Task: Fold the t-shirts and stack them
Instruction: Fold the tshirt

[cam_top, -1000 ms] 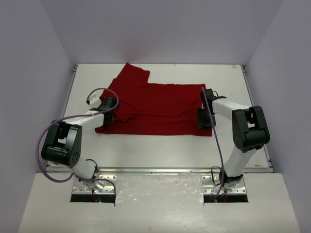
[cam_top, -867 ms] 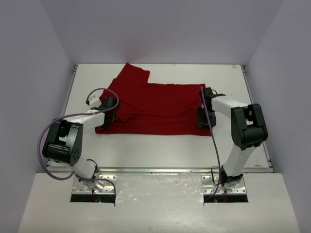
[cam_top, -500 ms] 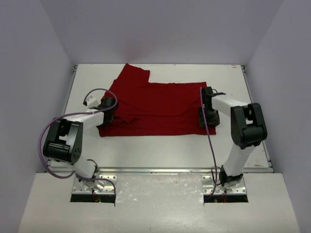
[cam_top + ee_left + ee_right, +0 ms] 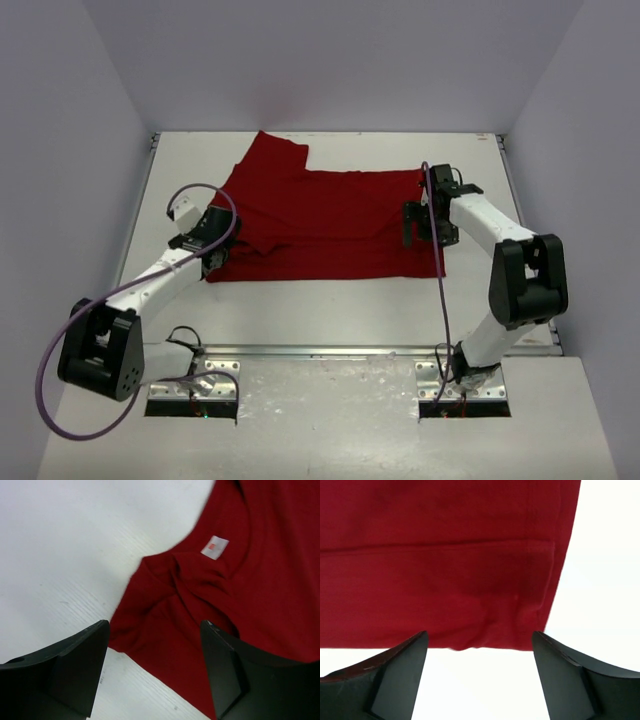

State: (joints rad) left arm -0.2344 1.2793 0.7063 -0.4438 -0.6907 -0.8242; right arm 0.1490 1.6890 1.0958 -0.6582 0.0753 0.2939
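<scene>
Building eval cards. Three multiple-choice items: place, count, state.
1. Where is the white label? A) at the t-shirt collar, near the left tool B) on the hem C) on a sleeve
2. How many garments lie on the table? A) one B) two C) three
3. How is the right tool? A) shut on cloth B) open, holding nothing C) out of view
1 A: left wrist view shows it by the collar seam. 2 A: only one red shirt shows. 3 B: its jaws stand apart, nothing between.
</scene>
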